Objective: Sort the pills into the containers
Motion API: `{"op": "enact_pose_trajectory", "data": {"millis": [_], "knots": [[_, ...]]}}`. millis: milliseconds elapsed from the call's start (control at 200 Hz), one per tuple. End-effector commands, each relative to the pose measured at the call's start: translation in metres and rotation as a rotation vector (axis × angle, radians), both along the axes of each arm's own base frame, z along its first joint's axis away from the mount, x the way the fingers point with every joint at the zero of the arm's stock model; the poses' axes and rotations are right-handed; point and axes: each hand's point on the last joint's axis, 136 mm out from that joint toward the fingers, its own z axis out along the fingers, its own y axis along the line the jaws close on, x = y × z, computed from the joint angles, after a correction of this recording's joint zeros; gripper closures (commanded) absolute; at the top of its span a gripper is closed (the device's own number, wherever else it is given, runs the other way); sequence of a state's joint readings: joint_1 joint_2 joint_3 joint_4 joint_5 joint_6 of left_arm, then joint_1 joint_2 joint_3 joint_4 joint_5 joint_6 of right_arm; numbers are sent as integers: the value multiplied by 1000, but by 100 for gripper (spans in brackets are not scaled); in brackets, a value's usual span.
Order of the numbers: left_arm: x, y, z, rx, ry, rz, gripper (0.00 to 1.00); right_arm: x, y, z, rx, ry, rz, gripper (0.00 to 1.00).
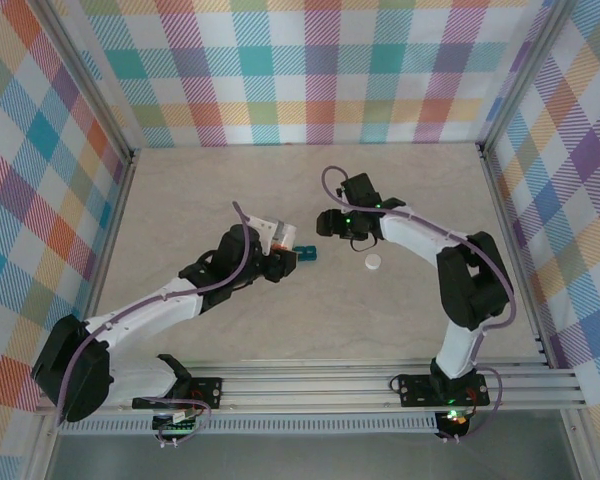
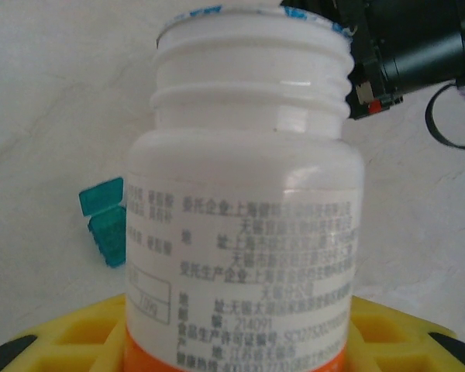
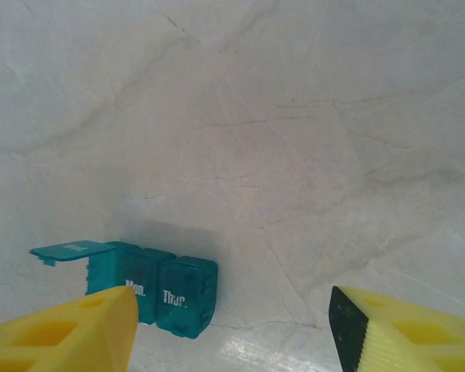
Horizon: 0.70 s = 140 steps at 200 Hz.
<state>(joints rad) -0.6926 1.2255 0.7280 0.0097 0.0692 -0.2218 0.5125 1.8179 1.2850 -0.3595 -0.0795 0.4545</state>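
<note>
1. The left gripper (image 2: 232,341) is clamped on the uncapped white bottle (image 2: 240,194).
2. The right gripper (image 3: 232,314) has its fingers spread and grasps nothing.
3. The containers (image 3: 159,291) lie on the table (image 3: 294,155) between the two grippers, with one end lid raised.
4. Judged step: dispensing pills from the bottle. The next move calls for bringing the bottle mouth over the open compartment and tipping it gently.

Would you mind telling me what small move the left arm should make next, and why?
Probably tip the bottle toward the containers: the left gripper holds it uncapped, and one end lid stands open.
</note>
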Motion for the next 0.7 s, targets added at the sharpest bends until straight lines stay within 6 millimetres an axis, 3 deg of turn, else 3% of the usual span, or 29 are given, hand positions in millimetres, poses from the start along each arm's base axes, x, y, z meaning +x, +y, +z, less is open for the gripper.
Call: {"op": "enact_pose_trajectory", "data": {"millis": [0,430,695], "knots": [[-3,-7,-3,-33,-1,-17,100,-3,6,-2,-28,34,38,35],[-11,5,-46,16,72,4,100,24,27,-28,-89,65,134,39],[-2,16,-55,11,77,47,100,18,35,-46,-171,79,201,40]]}}
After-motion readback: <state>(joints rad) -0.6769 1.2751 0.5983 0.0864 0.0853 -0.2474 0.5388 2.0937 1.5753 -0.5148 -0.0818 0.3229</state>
